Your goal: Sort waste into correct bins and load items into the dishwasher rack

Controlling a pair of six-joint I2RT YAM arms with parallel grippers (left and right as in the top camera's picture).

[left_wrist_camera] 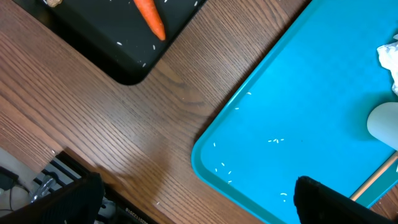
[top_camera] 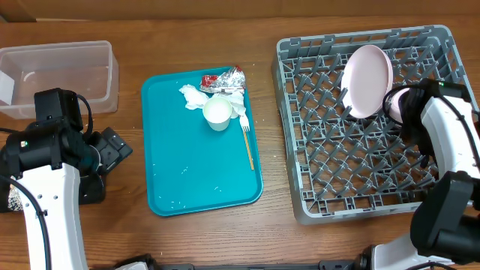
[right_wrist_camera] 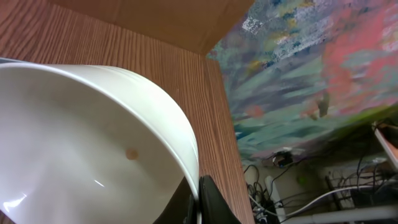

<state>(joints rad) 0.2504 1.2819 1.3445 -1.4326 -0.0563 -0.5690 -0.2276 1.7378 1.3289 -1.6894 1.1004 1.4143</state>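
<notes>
My right gripper (top_camera: 389, 99) is shut on the rim of the round white bowl (top_camera: 367, 79) and holds it on edge over the grey dishwasher rack (top_camera: 330, 180). In the right wrist view the fingers (right_wrist_camera: 199, 200) pinch the bowl's rim (right_wrist_camera: 81, 137). My left gripper (left_wrist_camera: 199, 208) is open and empty over the wood between the black tray (left_wrist_camera: 106, 43) and the teal tray (left_wrist_camera: 298, 118). An orange carrot (left_wrist_camera: 150, 17) lies in the black tray. On the teal tray (top_camera: 172, 165) lie a foil wrapper (top_camera: 225, 79), napkins (top_camera: 196, 97), a white cup (top_camera: 217, 112) and a fork (top_camera: 248, 142).
The clear tub (top_camera: 64, 71) stands at the back left. The black tray (top_camera: 94, 187) is mostly hidden under my left arm in the overhead view. White rice grains are scattered on the teal tray's near part (left_wrist_camera: 277, 141).
</notes>
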